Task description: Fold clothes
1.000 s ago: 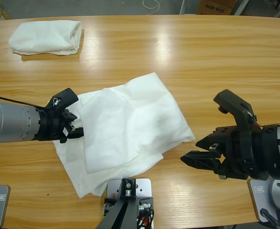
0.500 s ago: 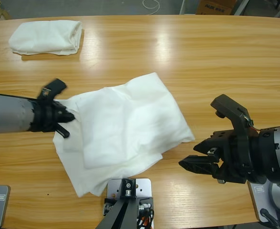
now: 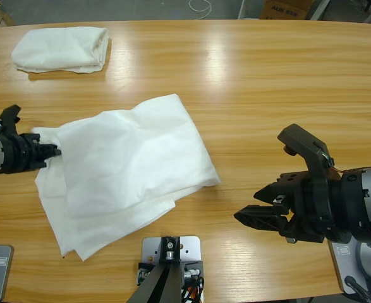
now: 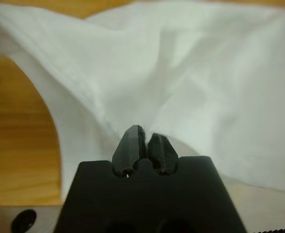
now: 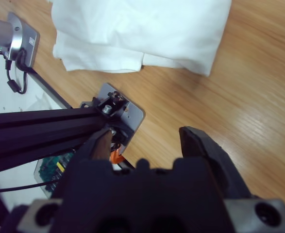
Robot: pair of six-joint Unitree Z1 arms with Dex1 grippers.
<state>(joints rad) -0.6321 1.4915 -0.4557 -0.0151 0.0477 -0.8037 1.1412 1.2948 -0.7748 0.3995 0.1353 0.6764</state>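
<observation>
pinching shirt (image 3: 125, 161) edge — left hand (image 3: 54, 151) | right hand (image 3: 258, 214) apart — open

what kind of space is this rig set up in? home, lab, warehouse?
Most likely a lab or workshop, not a home. A long wooden table carries only the T-shirt being folded and a folded one. A cardboard box and a loose cable lie on the grey floor beyond it.
</observation>
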